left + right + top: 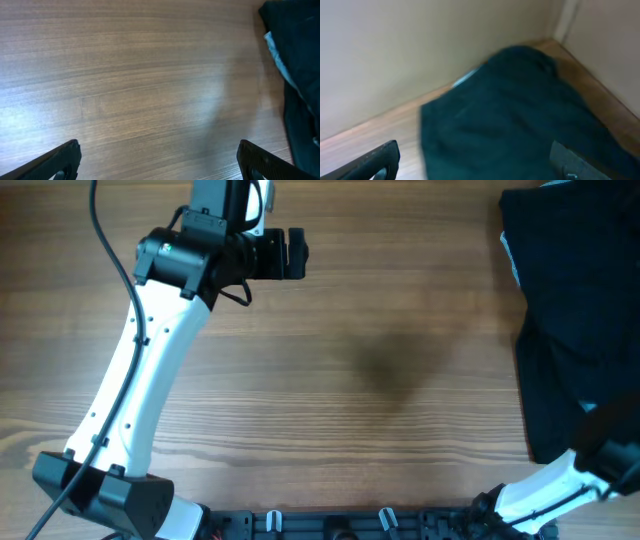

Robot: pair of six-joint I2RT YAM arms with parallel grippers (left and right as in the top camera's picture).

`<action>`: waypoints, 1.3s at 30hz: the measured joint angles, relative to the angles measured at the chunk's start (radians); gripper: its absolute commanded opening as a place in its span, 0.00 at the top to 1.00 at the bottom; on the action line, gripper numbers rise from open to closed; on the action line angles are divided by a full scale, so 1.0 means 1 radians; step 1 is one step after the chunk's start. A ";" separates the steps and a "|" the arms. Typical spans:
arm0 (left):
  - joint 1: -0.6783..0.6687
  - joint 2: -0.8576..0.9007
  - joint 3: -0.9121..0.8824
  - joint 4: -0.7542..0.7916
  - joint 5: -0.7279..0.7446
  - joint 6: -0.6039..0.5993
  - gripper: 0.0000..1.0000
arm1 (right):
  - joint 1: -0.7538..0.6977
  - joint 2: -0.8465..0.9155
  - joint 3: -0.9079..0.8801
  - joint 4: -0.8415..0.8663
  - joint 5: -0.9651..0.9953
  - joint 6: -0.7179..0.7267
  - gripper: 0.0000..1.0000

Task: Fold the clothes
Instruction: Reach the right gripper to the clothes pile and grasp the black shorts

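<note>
A heap of black cloth (580, 310) lies at the table's right edge, with a strip of light-blue denim (511, 258) showing at its left side. I cannot tell the black shorts apart from the other black cloth in this heap. The heap also shows in the left wrist view (300, 75) and, blurred, in the right wrist view (510, 115). My left gripper (298, 252) is open and empty over bare wood at the back, far left of the heap (159, 161). My right gripper (475, 162) is open high above the black cloth, holding nothing.
The wooden table (380, 380) carries a faint dark shadow patch near its middle. My right arm (560, 480) comes in from the front right corner over the heap's near end. A beige wall (420, 50) stands behind the heap.
</note>
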 measured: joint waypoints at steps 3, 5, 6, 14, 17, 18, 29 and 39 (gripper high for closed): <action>-0.002 0.000 0.000 -0.033 -0.021 0.000 0.00 | -0.030 0.107 0.000 0.058 0.005 0.013 0.03; -0.002 0.000 0.000 -0.056 -0.032 0.000 0.00 | -0.052 0.182 0.000 0.090 0.006 0.037 0.03; -0.002 0.000 0.000 -0.063 -0.034 0.000 0.00 | -0.061 0.203 0.000 0.099 0.009 0.045 0.03; -0.002 0.001 0.000 -0.071 -0.040 0.000 0.00 | -0.161 0.245 0.000 0.184 0.013 0.077 0.03; -0.002 0.014 0.000 -0.071 -0.040 -0.011 0.00 | -0.183 0.245 0.000 0.200 0.014 0.076 0.03; -0.002 0.023 0.000 -0.071 -0.040 -0.012 0.00 | -0.185 0.246 0.000 0.208 0.014 0.076 0.04; -0.002 0.083 0.000 -0.071 -0.040 -0.038 0.00 | -0.185 0.379 0.000 0.283 0.015 0.072 0.31; -0.002 0.083 0.000 -0.051 -0.042 -0.056 0.33 | -0.185 0.368 0.000 0.244 0.021 0.103 0.96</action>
